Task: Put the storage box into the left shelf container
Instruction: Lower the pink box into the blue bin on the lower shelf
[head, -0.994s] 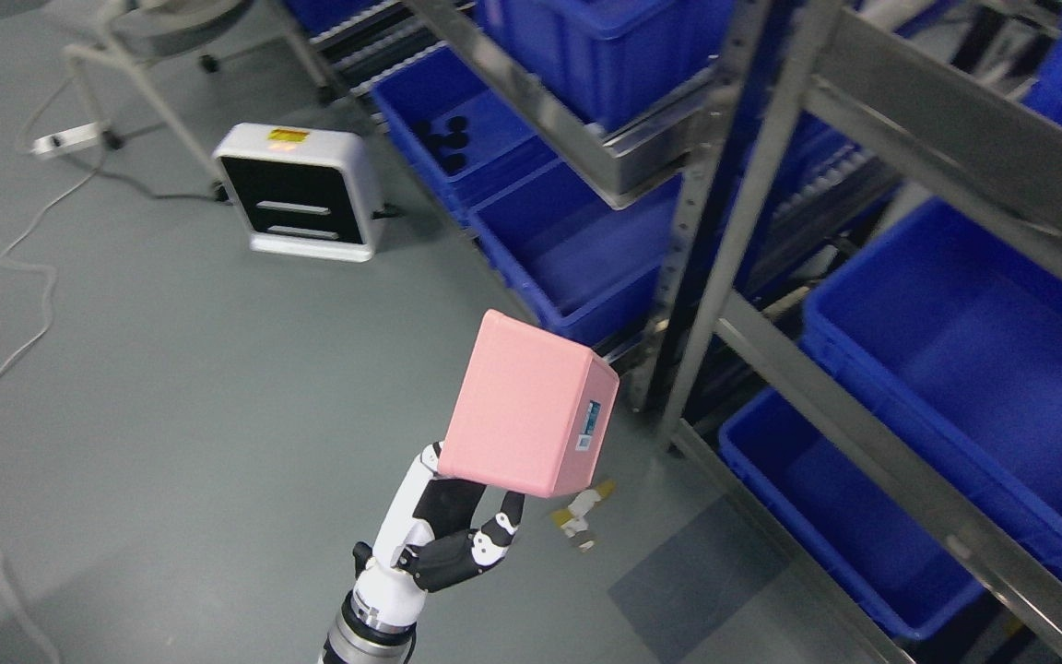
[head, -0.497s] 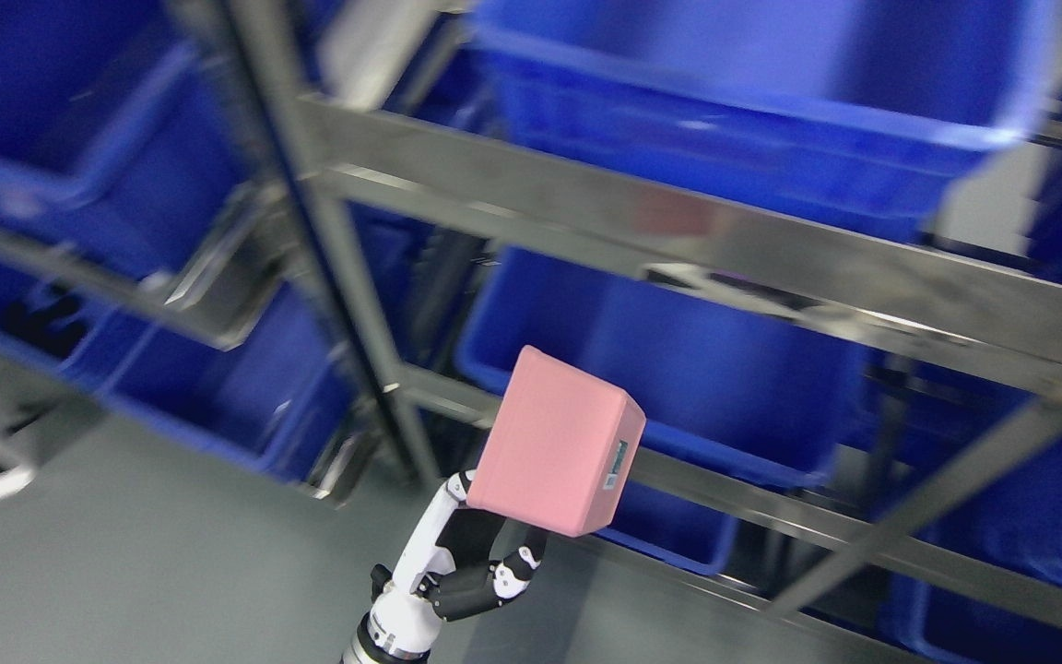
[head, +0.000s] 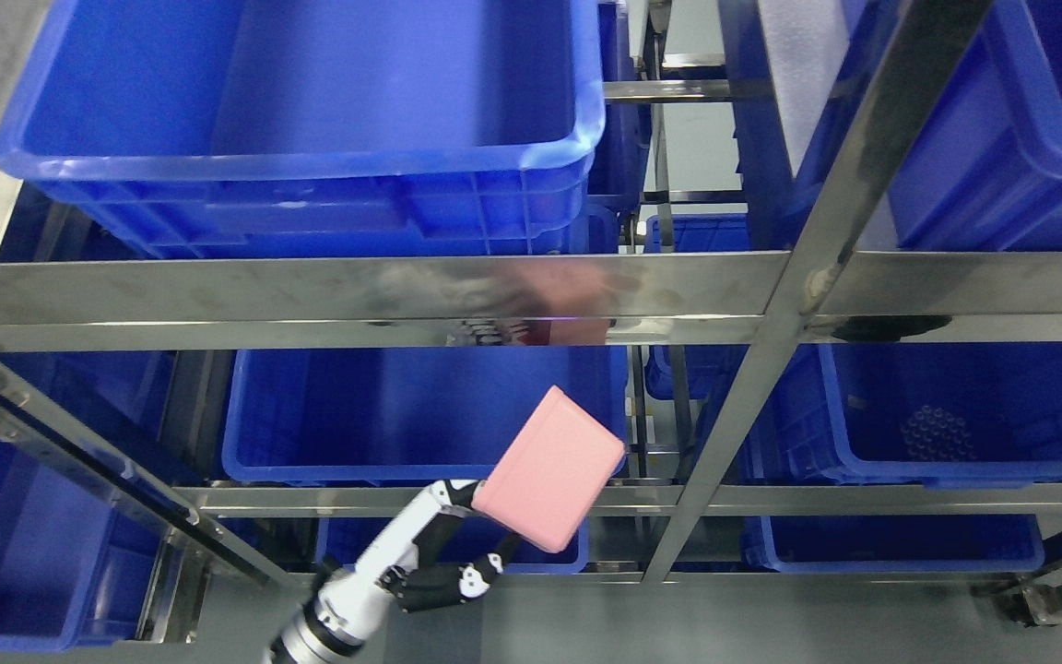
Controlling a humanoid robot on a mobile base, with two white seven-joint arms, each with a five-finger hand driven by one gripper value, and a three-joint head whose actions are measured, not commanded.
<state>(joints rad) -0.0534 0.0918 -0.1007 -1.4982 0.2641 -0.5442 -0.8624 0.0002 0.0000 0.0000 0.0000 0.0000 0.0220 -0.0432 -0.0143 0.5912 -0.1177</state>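
Observation:
My left hand [head: 446,546] comes in from the bottom left and is shut on a pink storage box [head: 548,467]. It holds the box tilted, in front of the shelf rail [head: 310,500] and the right end of the middle blue container [head: 383,406] on the left bay. A larger blue container [head: 310,129] sits on the level above. The right hand is not in view.
A steel shelf frame fills the view, with a horizontal rail [head: 356,288] and a slanted upright post [head: 798,286] to the right of the box. More blue bins sit at the right [head: 955,415], lower left [head: 24,553] and below [head: 890,553]. Grey floor shows at the bottom.
The camera has swung from the floor to face the shelf squarely. The left hand still holds the pink box, now lower and more tilted, close to the middle left container.

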